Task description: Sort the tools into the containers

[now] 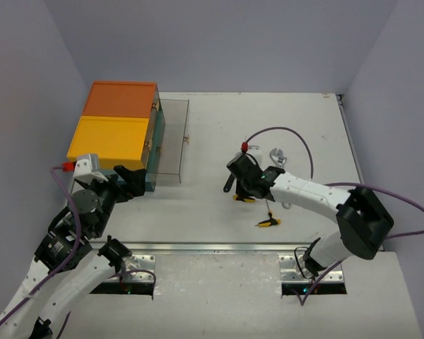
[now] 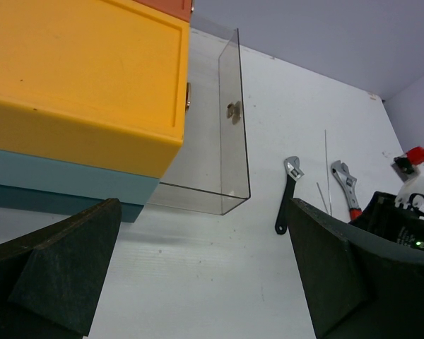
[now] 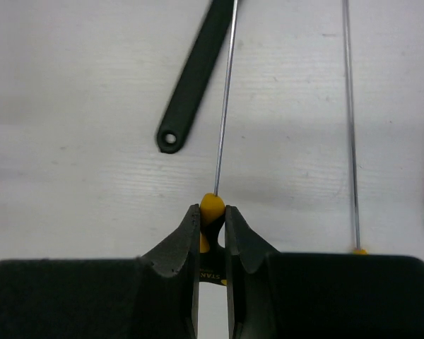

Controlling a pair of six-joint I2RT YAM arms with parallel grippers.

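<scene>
Top view: we see teal containers (image 1: 116,127), orange and yellow tops, at left edge of surface (image 1: 219,120); clear drawer (image 1: 171,145) pulled out. Left jaws just beside unit, right jaws low at mid-surface.
Left wrist: left jaws wide open, empty; drawer ahead, black wrench (image 2: 287,198) beyond.
Right wrist: we see right jaws clamped on yellow screwdriver (image 3: 210,209) handle; its shaft lies beside black wrench.
</scene>
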